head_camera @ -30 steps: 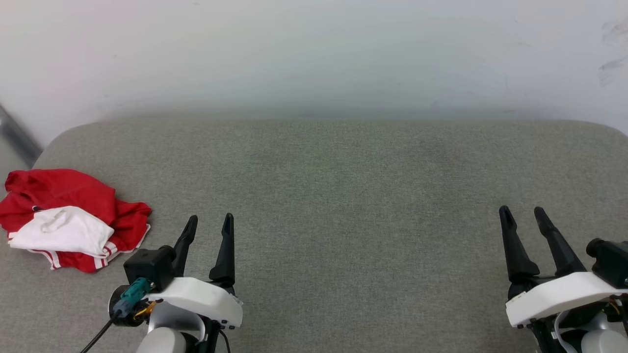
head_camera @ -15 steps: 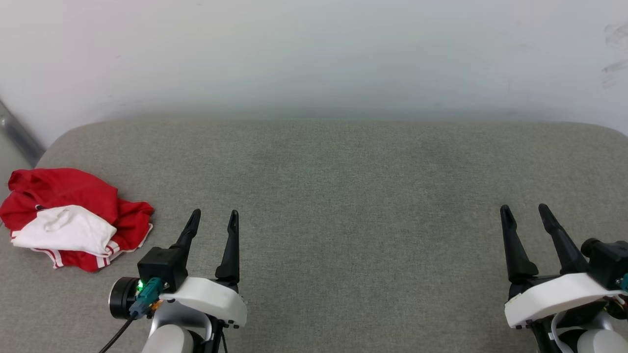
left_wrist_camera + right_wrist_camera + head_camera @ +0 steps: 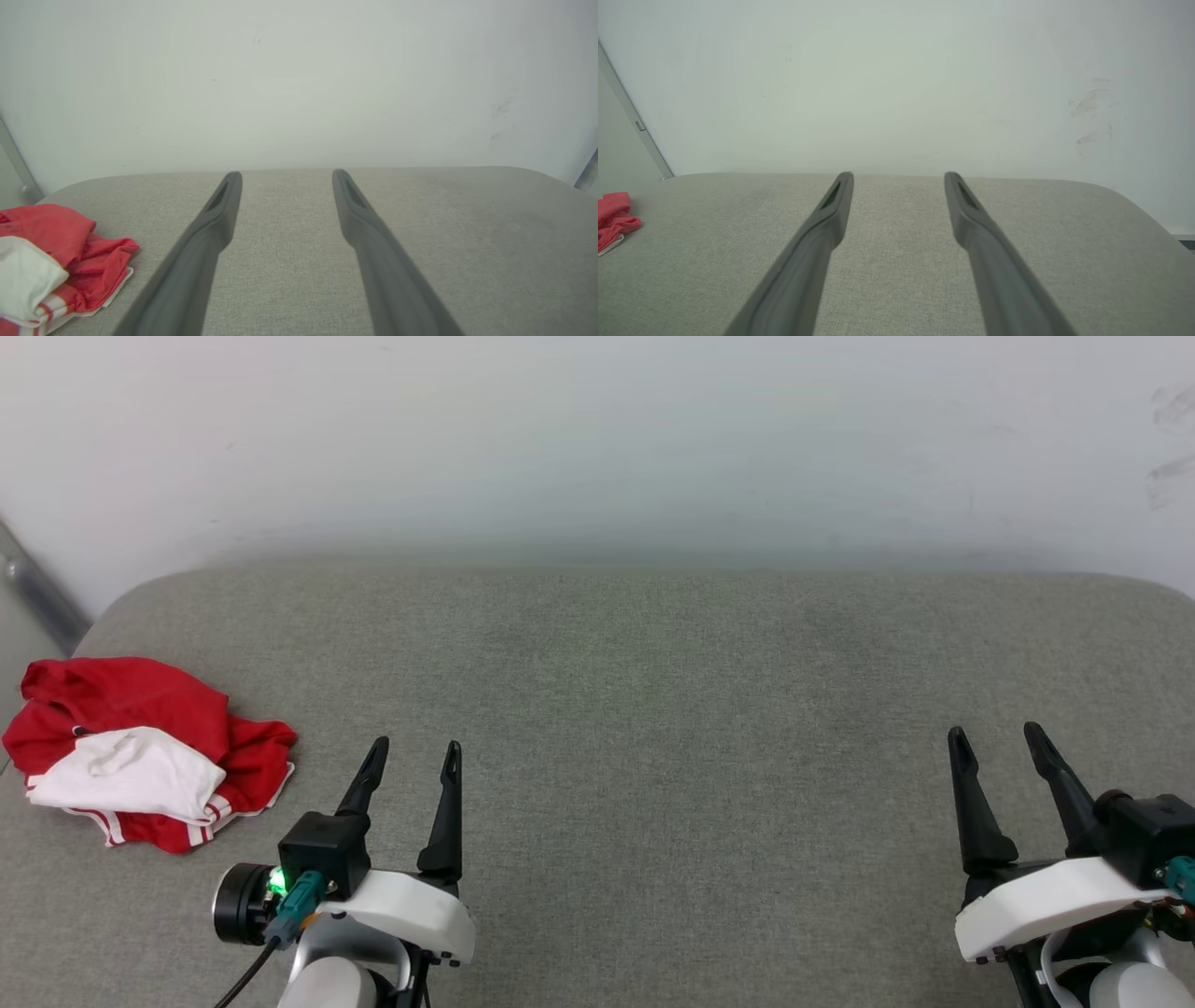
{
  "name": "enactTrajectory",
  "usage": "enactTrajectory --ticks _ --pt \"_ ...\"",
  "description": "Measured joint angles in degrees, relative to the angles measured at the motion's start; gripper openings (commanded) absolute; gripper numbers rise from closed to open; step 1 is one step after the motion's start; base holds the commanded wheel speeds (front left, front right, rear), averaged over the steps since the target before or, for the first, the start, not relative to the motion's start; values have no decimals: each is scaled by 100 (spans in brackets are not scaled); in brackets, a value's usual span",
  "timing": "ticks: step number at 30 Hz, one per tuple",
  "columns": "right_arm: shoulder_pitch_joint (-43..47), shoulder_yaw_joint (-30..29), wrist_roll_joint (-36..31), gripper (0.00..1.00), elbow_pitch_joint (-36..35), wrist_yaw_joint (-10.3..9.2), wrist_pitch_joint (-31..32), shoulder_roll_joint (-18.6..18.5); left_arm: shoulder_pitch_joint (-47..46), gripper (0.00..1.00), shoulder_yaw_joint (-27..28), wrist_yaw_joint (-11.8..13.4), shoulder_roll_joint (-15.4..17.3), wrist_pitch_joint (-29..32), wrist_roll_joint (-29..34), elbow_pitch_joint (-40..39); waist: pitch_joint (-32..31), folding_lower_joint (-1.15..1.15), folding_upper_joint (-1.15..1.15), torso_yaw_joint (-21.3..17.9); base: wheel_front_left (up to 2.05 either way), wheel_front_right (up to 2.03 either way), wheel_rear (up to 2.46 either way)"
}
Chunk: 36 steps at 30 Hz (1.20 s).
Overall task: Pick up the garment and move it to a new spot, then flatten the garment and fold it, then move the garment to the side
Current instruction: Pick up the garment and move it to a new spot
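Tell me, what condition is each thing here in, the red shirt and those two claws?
garment: crumpled in a heap, white sleeve on top, lying untouched at the left end of the grey cushion.
left gripper: open, empty, beside the garment but apart from it.
right gripper: open, empty, far from the garment.

The grey fabric-covered cushion (image 3: 653,709) has rounded far corners. A crumpled red-and-white jersey (image 3: 140,751) lies bunched near its left edge.
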Motion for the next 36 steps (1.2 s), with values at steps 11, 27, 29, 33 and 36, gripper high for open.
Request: enactTrajectory --ticks 11,27,29,33,36 --pt "1 -79 -328 100 -44 0 -52 56 -38 100 205 -142 -152 -115 180 168 -8 0 0 36 0 0 0" --pt "98 52 -448 100 -398 0 -26 94 -199 100 471 -286 -283 -168 110 235 65 0 0 777 0 0 0" --pt "115 93 -438 100 -465 0 -16 97 -232 100 513 -269 -290 -168 76 215 84 0 0 966 0 0 0" --pt "141 196 -434 100 -582 0 10 102 -237 100 646 -229 -297 -168 71 176 121 0 0 1373 0 0 0" --pt "141 241 -405 100 -671 1 24 108 -237 100 779 -208 -296 -168 75 151 158 0 0 1676 0 0 0"
